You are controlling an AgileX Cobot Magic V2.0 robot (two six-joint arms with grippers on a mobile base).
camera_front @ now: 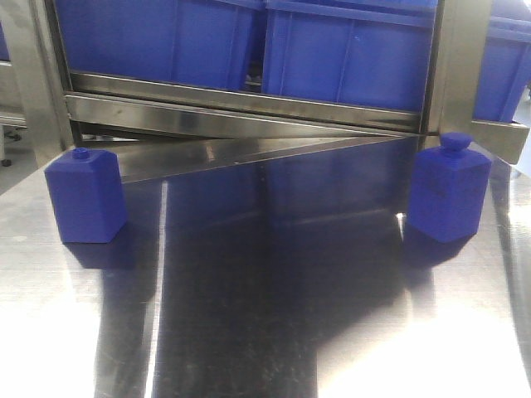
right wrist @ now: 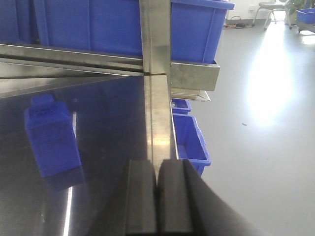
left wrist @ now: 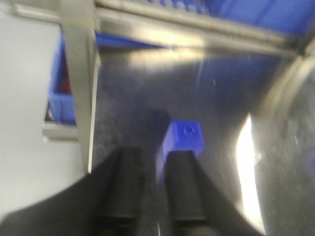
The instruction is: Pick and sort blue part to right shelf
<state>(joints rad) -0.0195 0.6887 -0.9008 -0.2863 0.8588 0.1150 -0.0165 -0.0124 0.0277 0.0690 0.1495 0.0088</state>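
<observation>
Two blue parts stand on a brushed-steel table (camera_front: 265, 332) in front of the right shelf (camera_front: 249, 101), whose flat steel rail carries three deep blue bins (camera_front: 348, 50), each seen only in part. The left blue part (camera_front: 85, 197) sits near the table's left edge and the right blue part (camera_front: 449, 191) near the rack's upright, the two well apart, with the polished top mirroring both. Each block stands upright, its long axis vertical and its small round knob pointing up, a corner turned toward the front view. Beyond the table edge a pale, glossy floor (right wrist: 266, 123) stretches away, with another blue bin (right wrist: 189, 142) sitting low beside the table. The left gripper (left wrist: 153, 189) hovers over the table with its dark fingers parted by a narrow gap and nothing between them, one block just beyond its tip in a blurred view. The right gripper (right wrist: 157, 196) has its fingers pressed together, empty.
</observation>
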